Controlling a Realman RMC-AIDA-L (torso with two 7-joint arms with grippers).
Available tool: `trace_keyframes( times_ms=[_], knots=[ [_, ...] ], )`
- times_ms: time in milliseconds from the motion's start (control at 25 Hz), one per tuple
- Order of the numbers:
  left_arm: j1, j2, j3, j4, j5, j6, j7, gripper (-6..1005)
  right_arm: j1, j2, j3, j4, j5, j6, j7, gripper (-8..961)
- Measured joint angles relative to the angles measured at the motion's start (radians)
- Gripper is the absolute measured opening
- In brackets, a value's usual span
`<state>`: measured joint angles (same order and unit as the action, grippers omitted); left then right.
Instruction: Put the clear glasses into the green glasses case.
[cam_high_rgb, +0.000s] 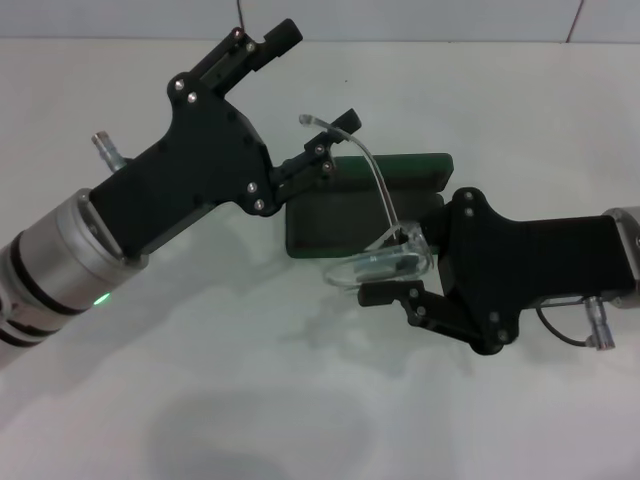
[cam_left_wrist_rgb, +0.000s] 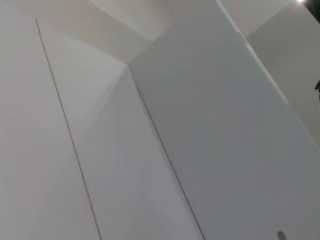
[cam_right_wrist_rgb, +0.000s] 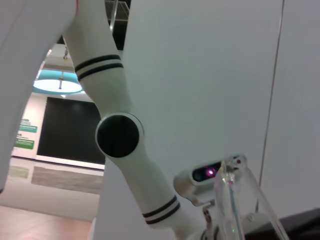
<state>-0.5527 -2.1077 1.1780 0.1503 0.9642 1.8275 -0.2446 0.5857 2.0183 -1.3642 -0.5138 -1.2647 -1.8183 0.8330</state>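
The clear glasses (cam_high_rgb: 375, 262) hang just in front of the green glasses case (cam_high_rgb: 400, 168), held by the lens in my right gripper (cam_high_rgb: 397, 268), which is shut on them. One clear temple arm curves up and back over the case, and its tip lies beside the lower finger (cam_high_rgb: 325, 155) of my left gripper (cam_high_rgb: 320, 76). That gripper stands wide open over the case's left end, with the temple arm's tip between its fingers. The case lies open, lid to the rear, dark lining showing. In the right wrist view the clear glasses (cam_right_wrist_rgb: 235, 200) show close up. The left wrist view holds none of these things.
The white table (cam_high_rgb: 200, 400) runs out to the front and left of the case. At its far edge rises a tiled wall (cam_high_rgb: 400, 15). The right wrist view looks up at the robot's white body and arm (cam_right_wrist_rgb: 120, 135).
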Motion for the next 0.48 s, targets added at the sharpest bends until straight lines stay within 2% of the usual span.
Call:
trace_keyframes(
  times_ms=[480],
  knots=[
    [0.014,0.000,0.000,0.000,-0.003,0.036,0.051,741,0.002,-0.005,0.009,-0.021,-0.001,0.063,0.058,123]
  ],
)
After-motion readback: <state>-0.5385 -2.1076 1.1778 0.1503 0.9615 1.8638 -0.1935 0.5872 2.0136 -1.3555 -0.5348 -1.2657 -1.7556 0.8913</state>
